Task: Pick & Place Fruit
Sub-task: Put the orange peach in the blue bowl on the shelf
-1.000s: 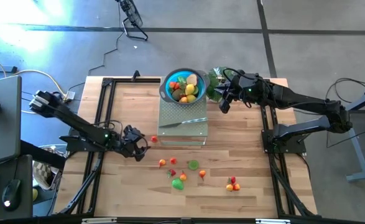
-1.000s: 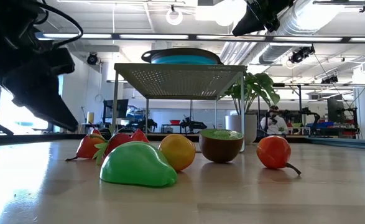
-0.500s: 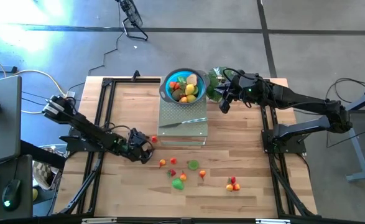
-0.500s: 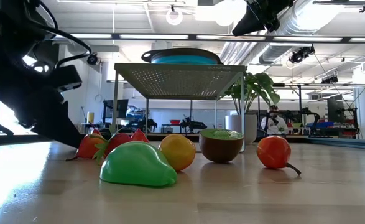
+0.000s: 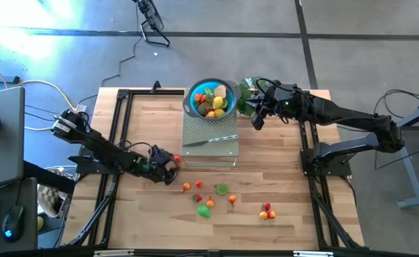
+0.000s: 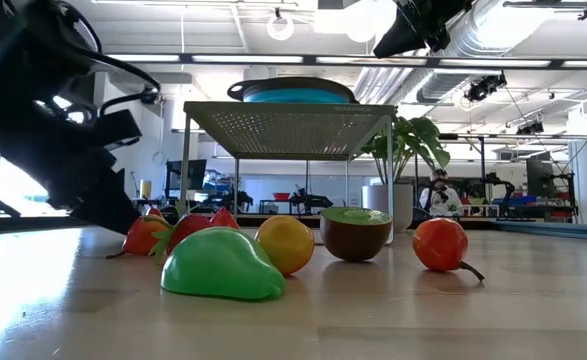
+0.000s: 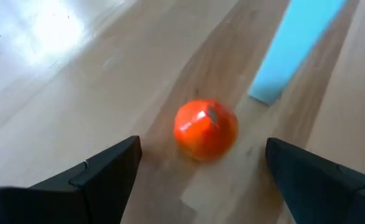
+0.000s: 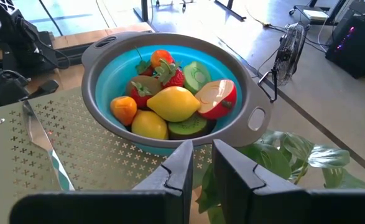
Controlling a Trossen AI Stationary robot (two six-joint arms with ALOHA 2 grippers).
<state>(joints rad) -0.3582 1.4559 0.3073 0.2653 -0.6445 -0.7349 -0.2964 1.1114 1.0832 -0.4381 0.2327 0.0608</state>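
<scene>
The left gripper [image 5: 172,165] reaches low over the table, fingers wide apart, with a red fruit [image 7: 205,129] lying between them, left of the perforated stand [image 5: 209,143]. The right gripper [image 5: 256,121] hovers right of the stand, fingers nearly together, holding nothing.

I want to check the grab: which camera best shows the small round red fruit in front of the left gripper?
The left wrist view: the small round red fruit sits large between the open fingers. The high view shows a red speck by the left gripper. The low and right wrist views don't clearly show it.

Orange-red fruit [image 7: 205,129], blue bowl [image 8: 107,78]
</scene>
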